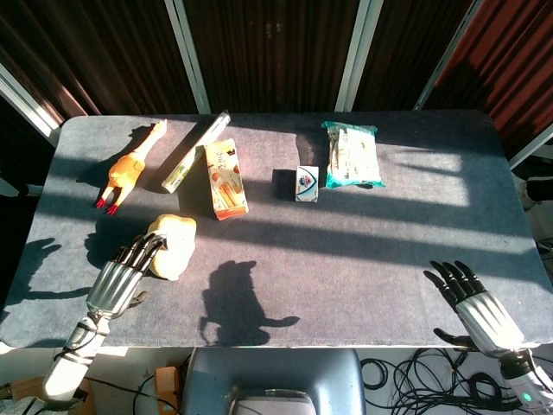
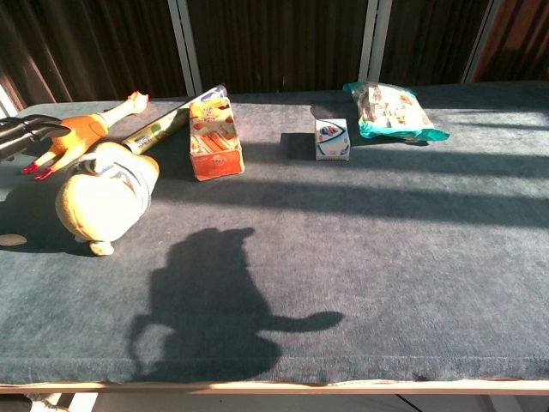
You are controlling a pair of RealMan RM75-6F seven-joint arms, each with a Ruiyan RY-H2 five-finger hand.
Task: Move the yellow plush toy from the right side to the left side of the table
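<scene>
The yellow plush toy (image 1: 172, 245) (image 2: 105, 196) lies on the left part of the dark table (image 1: 363, 242), below the rubber chicken. My left hand (image 1: 119, 277) hovers just to its lower left with fingers spread and nothing in it; only its fingertips (image 2: 26, 133) show at the chest view's left edge. My right hand (image 1: 477, 304) is open at the table's front right corner, palm down, far from the toy.
Along the back stand an orange rubber chicken (image 1: 130, 167), a long tube (image 1: 196, 151), an orange carton (image 1: 225, 179), a small white box (image 1: 306, 183) and a teal snack bag (image 1: 351, 154). A chair back (image 1: 272, 380) sits at the front edge.
</scene>
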